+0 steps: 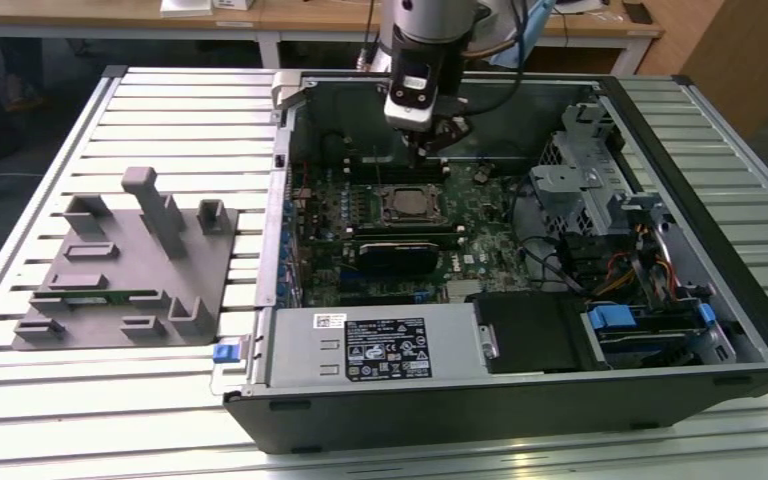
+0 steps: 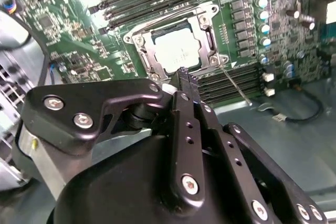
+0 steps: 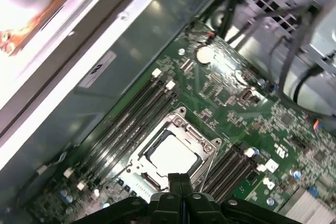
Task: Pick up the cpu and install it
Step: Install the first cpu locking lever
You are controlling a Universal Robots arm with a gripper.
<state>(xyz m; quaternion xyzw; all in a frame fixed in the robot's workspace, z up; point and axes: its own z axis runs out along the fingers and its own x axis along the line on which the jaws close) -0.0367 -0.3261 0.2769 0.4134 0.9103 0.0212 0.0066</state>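
In both wrist views the black metal end effector (image 2: pixel 186 80) has its two fingertips pressed together, closed on nothing, poised above the socket with a gap beneath it. Just beyond the tips, the cpu (image 2: pixel 173 53) lies flat inside the socket frame (image 2: pixel 137 40), its pale silver top bright and smooth, ringed by the frame's dull stamped metal with screws at the corners. Long dark memory slots (image 3: pixel 139 111) run along both sides of the socket, and a row of small round capacitors (image 2: pixel 262 22) stands close by on the green motherboard (image 3: pixel 231 85). In the exterior view the arm (image 1: pixel 427 60) reaches down into the open computer case (image 1: pixel 518 410), whose steel walls, drive cage (image 1: pixel 598 170) and loose cables crowd the board. Farther toward the exterior view's left, a grey plastic holder tray (image 1: pixel 124 265) of blocky uprights sits on the ribbed tabletop (image 1: pixel 77 400).
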